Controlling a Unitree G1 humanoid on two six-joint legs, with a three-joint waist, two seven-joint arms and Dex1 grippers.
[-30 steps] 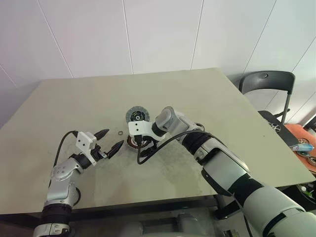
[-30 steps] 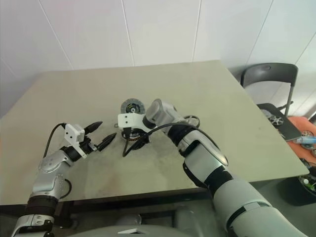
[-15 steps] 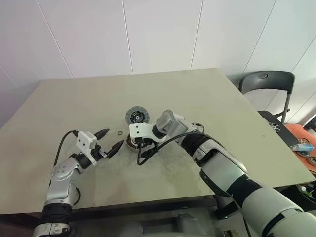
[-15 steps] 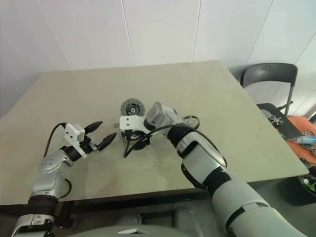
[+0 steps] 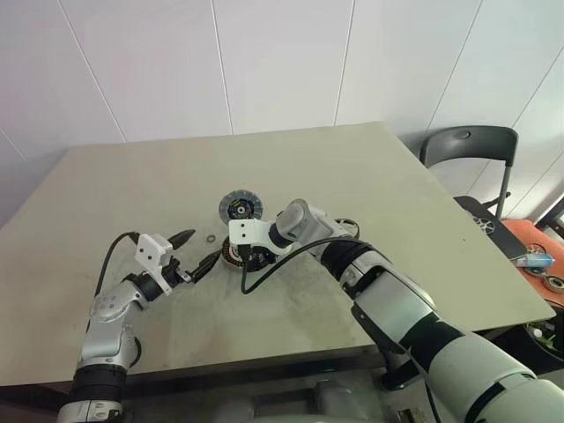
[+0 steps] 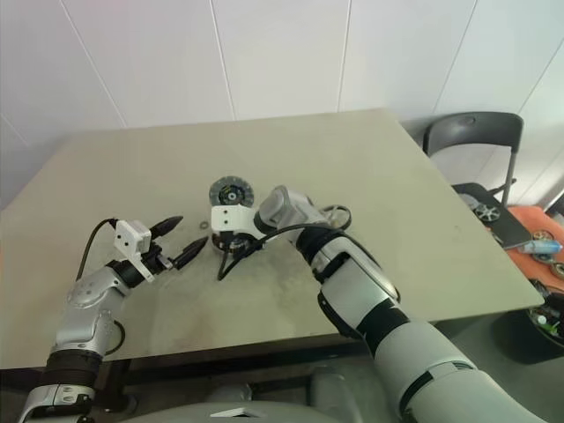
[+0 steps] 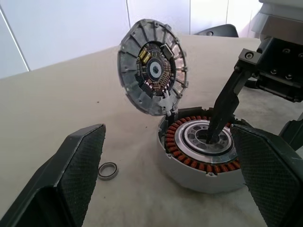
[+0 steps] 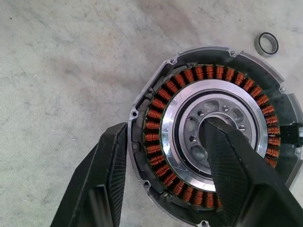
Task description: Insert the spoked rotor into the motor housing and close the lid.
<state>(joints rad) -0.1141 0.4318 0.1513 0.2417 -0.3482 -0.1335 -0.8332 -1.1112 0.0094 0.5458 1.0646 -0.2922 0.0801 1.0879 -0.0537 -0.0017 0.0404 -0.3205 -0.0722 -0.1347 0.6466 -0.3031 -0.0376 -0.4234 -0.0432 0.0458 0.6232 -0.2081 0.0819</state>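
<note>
On the table (image 5: pixel 397 176) the right gripper (image 8: pixel 163 130) is standing astride the motor housing (image 7: pixel 189 168), jaws apart, one finger in the hub, one outside the wall (nothing visibly clamped). The left gripper (image 5: pixel 201 248) is hovering beside it, spread wide. Judging by this, it is not steadying the housing. The lid (image 5: pixel 240 207) is standing on edge just behind, and the spoked rotor (image 6: pixel 335 214) is waiting behind the right arm. It needs fetching next.

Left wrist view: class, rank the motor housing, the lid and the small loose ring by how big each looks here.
1. motor housing
2. lid, similar in width; it stands farther from the camera, so these two are unsure
3. ring, clearly smallest
</note>
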